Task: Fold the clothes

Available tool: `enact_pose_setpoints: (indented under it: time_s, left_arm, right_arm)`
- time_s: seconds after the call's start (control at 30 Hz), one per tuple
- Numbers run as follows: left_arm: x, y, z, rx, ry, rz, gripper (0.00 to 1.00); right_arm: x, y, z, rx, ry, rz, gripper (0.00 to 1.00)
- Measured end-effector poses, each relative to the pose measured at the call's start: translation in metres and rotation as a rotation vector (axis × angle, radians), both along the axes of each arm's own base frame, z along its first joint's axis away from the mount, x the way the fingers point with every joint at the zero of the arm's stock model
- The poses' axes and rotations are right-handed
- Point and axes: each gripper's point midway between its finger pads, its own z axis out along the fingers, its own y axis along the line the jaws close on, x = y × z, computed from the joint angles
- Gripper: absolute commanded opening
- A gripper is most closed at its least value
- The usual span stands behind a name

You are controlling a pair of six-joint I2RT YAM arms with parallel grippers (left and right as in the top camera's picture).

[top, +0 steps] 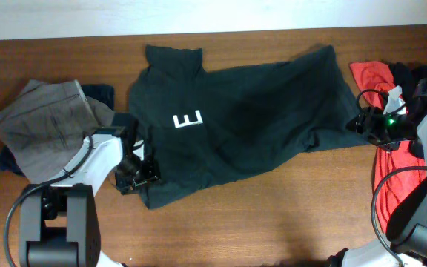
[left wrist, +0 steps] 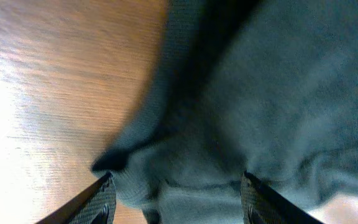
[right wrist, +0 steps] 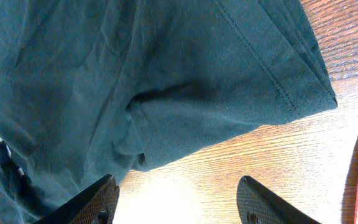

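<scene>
Shirt: the dark green T-shirt (top: 258, 111) lies across the middle of the worktop (top: 273, 222). It is spread out but rumpled, with one white letter (top: 187, 119) of its print showing, and I see no clean fold in it.
Left end effector (left wrist: 178, 186): the jaws stand wide with nothing clamped. It sits at the shirt's near-left corner, with bunched cloth lying between the fingers and just past them.
Right end effector (right wrist: 178, 186): the jaws stand wide and empty. It is over bare wood, just beside the stitched hem at the shirt's right end.
Other clothes: the grey trousers (top: 47, 122) are heaped at the left edge. A red top (top: 373, 78) and a black garment (top: 414, 74) are piled at the right. None of these looks folded.
Done so far: very little, by my reading. The shirt is only roughly laid flat.
Left to do: I would need to smooth the shirt and fold it, then work through the trousers and both tops.
</scene>
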Motion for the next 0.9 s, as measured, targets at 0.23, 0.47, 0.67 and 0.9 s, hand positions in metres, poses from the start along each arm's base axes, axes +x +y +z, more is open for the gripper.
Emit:
enact_pose_setpoints:
  time_s: [0.23,0.47,0.67,0.9]
  left_arm:
    - [0.008,0.003,-0.005,-0.005,-0.033,0.045,0.22]
    - [0.007,0.007,-0.009,-0.012,-0.020,0.055,0.00]
    - [0.010,0.050,-0.009,-0.028,-0.027,0.191,0.00]
    - [0.010,0.098,-0.007,-0.068,-0.056,0.348,0.00]
  right_arm:
    - [-0.001,0.001,0.000,0.001,0.004,0.004,0.65]
    - [-0.002,0.002,0.000,0.002,0.003,0.018,0.67]
    - [-0.003,0.002,0.000,-0.001,0.002,0.032,0.69]
    - [-0.009,0.000,-0.004,-0.021,0.031,0.035,0.60]
